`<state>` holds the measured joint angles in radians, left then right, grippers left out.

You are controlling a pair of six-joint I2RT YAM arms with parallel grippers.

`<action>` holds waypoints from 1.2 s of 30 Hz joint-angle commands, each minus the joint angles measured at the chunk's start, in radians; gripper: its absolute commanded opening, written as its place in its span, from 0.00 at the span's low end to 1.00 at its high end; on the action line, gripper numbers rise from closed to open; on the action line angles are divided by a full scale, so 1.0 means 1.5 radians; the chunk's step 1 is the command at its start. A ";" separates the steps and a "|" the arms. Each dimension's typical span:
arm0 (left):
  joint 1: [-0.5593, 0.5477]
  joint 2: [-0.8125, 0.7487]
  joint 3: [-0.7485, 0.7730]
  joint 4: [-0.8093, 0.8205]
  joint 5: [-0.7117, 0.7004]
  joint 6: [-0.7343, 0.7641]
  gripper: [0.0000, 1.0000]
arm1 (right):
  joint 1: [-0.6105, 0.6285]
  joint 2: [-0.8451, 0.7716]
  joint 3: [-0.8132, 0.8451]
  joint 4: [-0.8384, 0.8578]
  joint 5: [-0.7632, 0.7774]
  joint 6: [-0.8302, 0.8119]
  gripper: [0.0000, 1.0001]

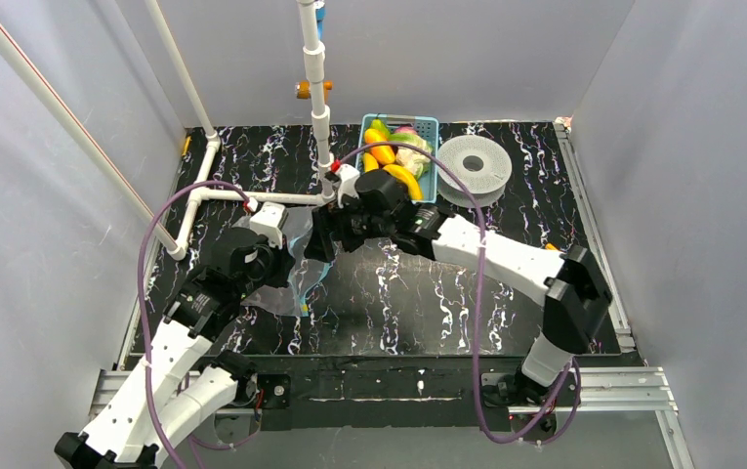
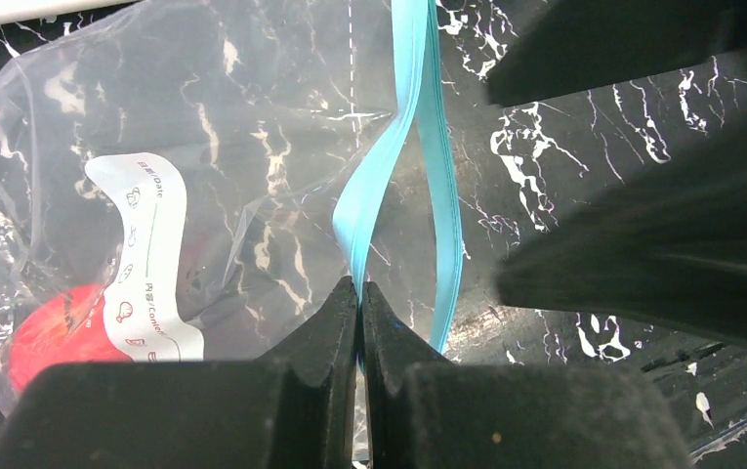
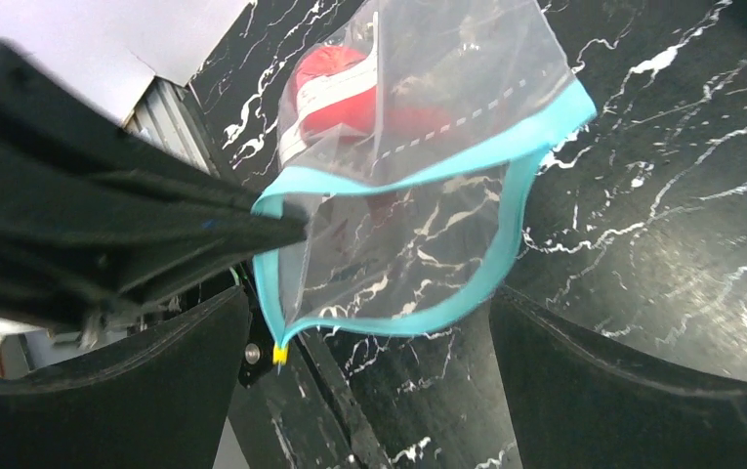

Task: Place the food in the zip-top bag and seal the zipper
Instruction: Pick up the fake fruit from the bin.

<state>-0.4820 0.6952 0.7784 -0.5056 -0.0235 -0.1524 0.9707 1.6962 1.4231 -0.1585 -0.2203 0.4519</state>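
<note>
The bag (image 3: 428,78) lies on the tabletop (image 1: 398,303), mouth gaping, with an apple (image 3: 325,68) inside. One lip of the zipper (image 2: 413,59) is pinched by the left pincer (image 2: 359,293); the right pincer (image 3: 369,342) is spread, empty, above the mouth. The lip is best kept lifted and steady while more food is fetched, so the opening is not lost. The basket (image 1: 430,125) holding the banana (image 1: 403,179) is shown only from above; the gaping mouth is shown whole only by the right wrist.
</note>
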 commanded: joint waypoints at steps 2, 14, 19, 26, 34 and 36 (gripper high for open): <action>-0.004 0.012 0.006 -0.010 -0.020 0.006 0.00 | -0.013 -0.116 -0.051 0.011 0.005 -0.066 0.97; -0.005 0.010 0.005 -0.011 -0.031 0.006 0.00 | -0.118 -0.189 -0.221 0.024 0.066 -0.028 0.97; -0.005 0.016 0.006 -0.011 -0.035 0.006 0.00 | -0.135 -0.163 -0.197 -0.032 0.185 -0.030 0.96; -0.004 0.018 0.005 -0.013 -0.040 0.008 0.00 | -0.156 -0.109 -0.145 -0.054 0.330 -0.074 0.96; -0.005 0.029 0.007 -0.015 -0.044 0.011 0.00 | -0.205 0.031 0.018 -0.112 0.342 -0.085 0.95; -0.005 0.034 0.008 -0.015 -0.041 0.011 0.00 | -0.211 0.064 0.059 -0.127 0.351 -0.088 0.94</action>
<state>-0.4866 0.7361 0.7784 -0.5137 -0.0711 -0.1490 0.6731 1.7313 1.3880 -0.3031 0.2501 0.3428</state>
